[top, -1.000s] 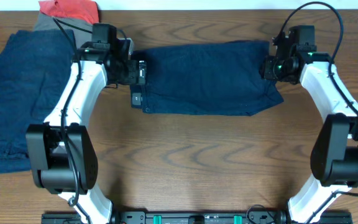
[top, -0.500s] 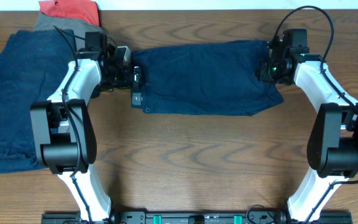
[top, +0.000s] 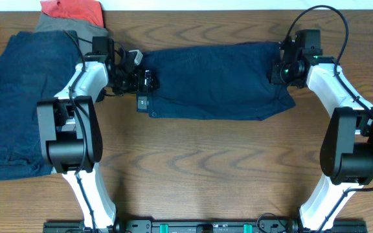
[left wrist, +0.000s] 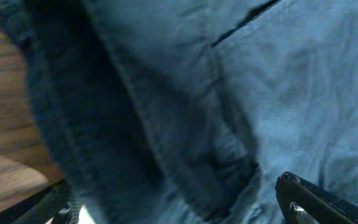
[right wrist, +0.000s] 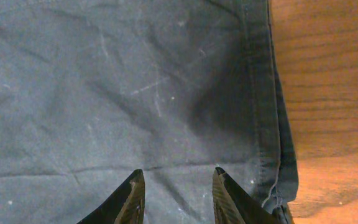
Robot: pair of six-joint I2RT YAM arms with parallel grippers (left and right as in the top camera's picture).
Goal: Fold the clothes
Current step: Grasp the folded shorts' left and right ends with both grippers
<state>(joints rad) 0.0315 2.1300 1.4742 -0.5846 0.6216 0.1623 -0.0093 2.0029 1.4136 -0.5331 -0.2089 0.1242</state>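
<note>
Lying flat: the navy shorts (top: pixel 215 81) are spread on the table (top: pixel 193 168), in its 12 o'clock half, between the two arms.
Long axis: it runs from 9 o'clock to 3 o'clock in the overhead view, with the short span from 12 to 6.
9 o'clock end: the left gripper (top: pixel 144 81) sits at this end, about midway along the edge. Its wrist view shows the fingers spread wide over a thick dark edge of the cloth, with nothing pinched.
3 o'clock end: the right gripper (right wrist: pixel 179 180) is over this end, toward the 12 o'clock corner and just inside the stitched hem (right wrist: pixel 263 93). Its fingers stand partly apart. Flat cloth shows in the gap and no fold is gathered between them.
Nearer arm: neither. Each arm has its own end, and the middle of the shorts lies well apart from both.
Coming move, as I judge it: since the tools sit at opposite ends of the long axis, the fold probably either brings one end across to the other or turns the 12 o'clock edge toward 6. Either way, both tools need a pinch on the cloth first.
Further out: a second navy piece (top: pixel 18 97) lies at 9 o'clock beyond the left arm. A grey piece (top: pixel 57 24) and a red-orange piece (top: pixel 73 9) lie toward 11 o'clock.
</note>
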